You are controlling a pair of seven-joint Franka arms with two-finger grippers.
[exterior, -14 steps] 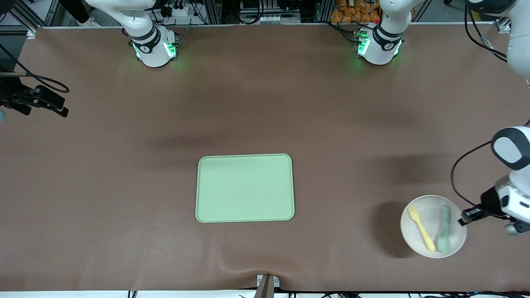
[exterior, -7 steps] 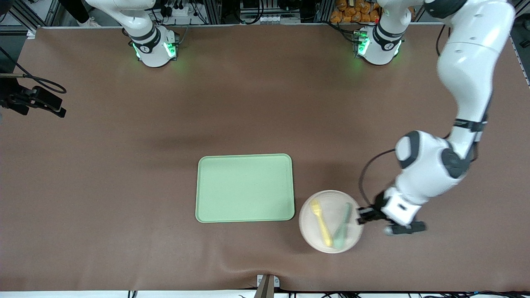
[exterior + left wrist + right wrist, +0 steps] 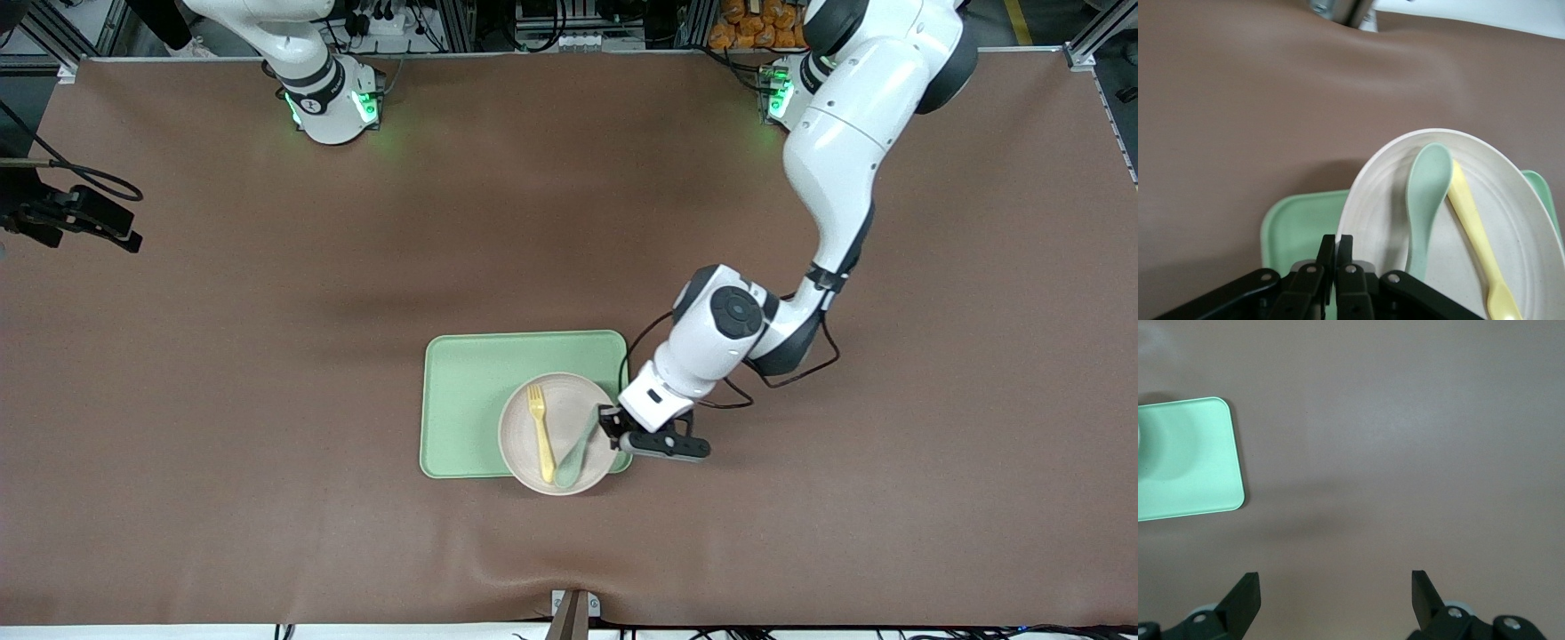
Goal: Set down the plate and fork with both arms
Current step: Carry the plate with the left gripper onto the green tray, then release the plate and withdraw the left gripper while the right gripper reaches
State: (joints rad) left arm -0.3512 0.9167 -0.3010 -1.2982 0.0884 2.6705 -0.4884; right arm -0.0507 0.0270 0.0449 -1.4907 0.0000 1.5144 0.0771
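We see left gripper [image 3: 612, 425] clamped on plate [image 3: 558, 433] rim at its 3 o'clock, plate w/ fork [image 3: 538, 433] & spoon [image 3: 575, 452] over tray [image 3: 471, 404]; right gripper [image 3: 1335, 595] waits agape; no legible writing.

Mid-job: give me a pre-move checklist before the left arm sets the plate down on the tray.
1. Left gripper shut on the plate rim: ok.
2. Plate over the green tray: not ok, its edge nearest the front camera overhangs.
3. Yellow fork lying in the plate: ok.
4. Grey-green spoon also in the plate, beside the fork: ok.
5. Plate touching the tray: not yet.
6. Right gripper open above bare table, waiting: ok.
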